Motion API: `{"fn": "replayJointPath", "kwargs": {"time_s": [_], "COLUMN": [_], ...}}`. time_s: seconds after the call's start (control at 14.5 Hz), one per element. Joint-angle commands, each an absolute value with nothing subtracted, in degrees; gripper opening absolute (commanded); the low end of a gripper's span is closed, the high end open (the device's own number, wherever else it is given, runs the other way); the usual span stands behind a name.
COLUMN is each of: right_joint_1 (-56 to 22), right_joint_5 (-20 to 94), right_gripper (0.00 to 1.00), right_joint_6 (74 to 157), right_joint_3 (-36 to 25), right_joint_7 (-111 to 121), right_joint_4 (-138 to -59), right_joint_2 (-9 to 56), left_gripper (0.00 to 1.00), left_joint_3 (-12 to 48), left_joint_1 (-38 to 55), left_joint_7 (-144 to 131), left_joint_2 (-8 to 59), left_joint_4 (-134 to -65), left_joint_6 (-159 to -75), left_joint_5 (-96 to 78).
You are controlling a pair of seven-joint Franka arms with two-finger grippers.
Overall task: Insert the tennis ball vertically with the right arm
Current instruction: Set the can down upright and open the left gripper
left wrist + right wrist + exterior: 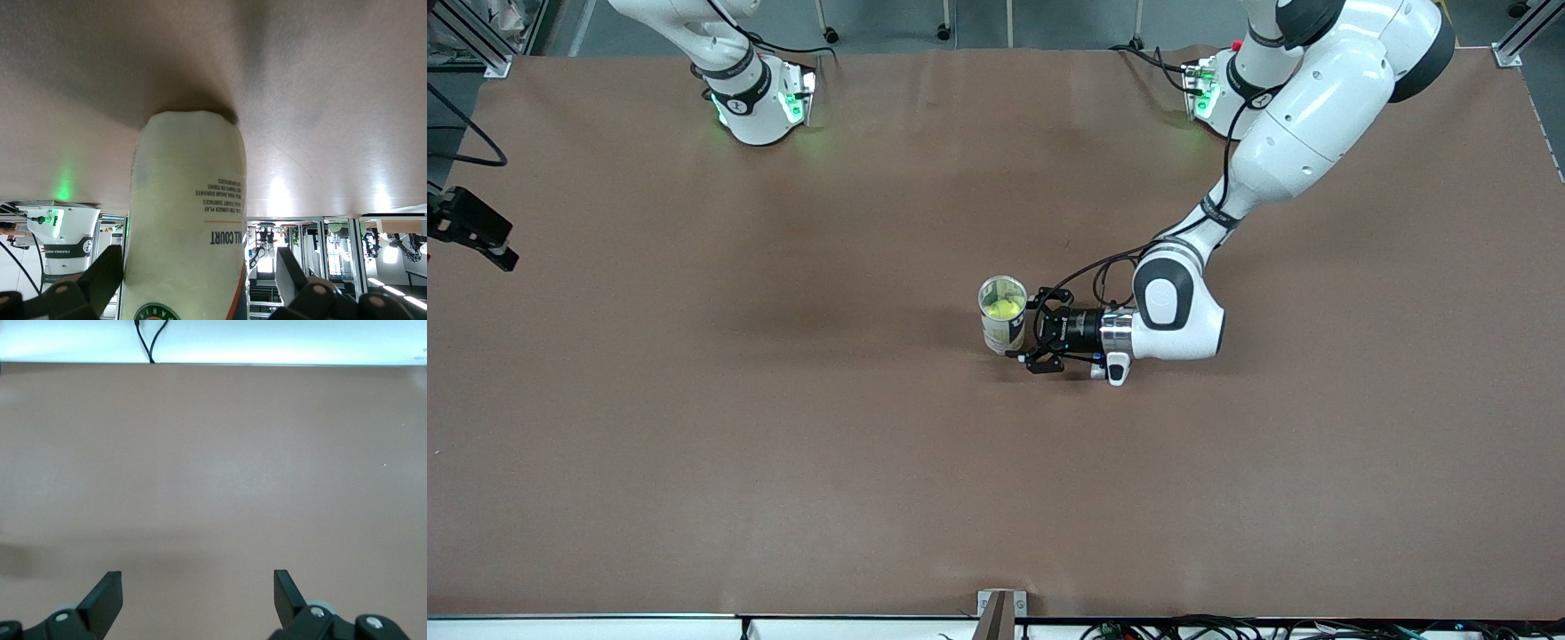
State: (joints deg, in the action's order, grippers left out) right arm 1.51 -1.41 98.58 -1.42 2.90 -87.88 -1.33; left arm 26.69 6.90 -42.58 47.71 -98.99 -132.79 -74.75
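Note:
A clear tennis ball can [1005, 336] with a pale label stands upright in the middle of the table. A yellow tennis ball [1003, 308] sits inside it, seen through its open top. My left gripper [1028, 329] lies level at the can's side, toward the left arm's end. Its open fingers straddle the can [187, 227]; one finger [107, 273] is at the wall, the other [288, 270] stands apart. My right gripper [197, 587] is open and empty over bare brown table; it is partly in the front view.
The right arm's base [756, 107] and left arm's base [1209, 89] stand at the table's edge farthest from the front camera. My black right gripper juts in at the right arm's end. A bracket [1000, 613] sits at the nearest edge.

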Motion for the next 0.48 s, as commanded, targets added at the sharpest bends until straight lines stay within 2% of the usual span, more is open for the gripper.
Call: {"fn": "replayJointPath", "kwargs": {"time_s": [0.0,0.41], "right_joint_1": [1.41,1.76], "right_joint_5": [-2.54,-2.11], "right_gripper": [1.0,1.0], "right_joint_6": [98.17,97.82], "right_joint_3": [-1.32,-1.41], "right_joint_7": [2.81,2.9], "right_joint_4": [-86.84,-86.75], "right_joint_2": [-1.14,-1.32], "left_gripper": [1.0,1.0], "left_joint_3": [26.28,25.93], "left_joint_1": [6.5,6.24], "left_joint_7": [-42.01,-42.01], "left_joint_2": [47.11,46.85], "left_joint_4": [-99.49,-101.24], "left_joint_6": [-132.36,-132.28], "left_joint_5": [-75.32,-72.86]}}
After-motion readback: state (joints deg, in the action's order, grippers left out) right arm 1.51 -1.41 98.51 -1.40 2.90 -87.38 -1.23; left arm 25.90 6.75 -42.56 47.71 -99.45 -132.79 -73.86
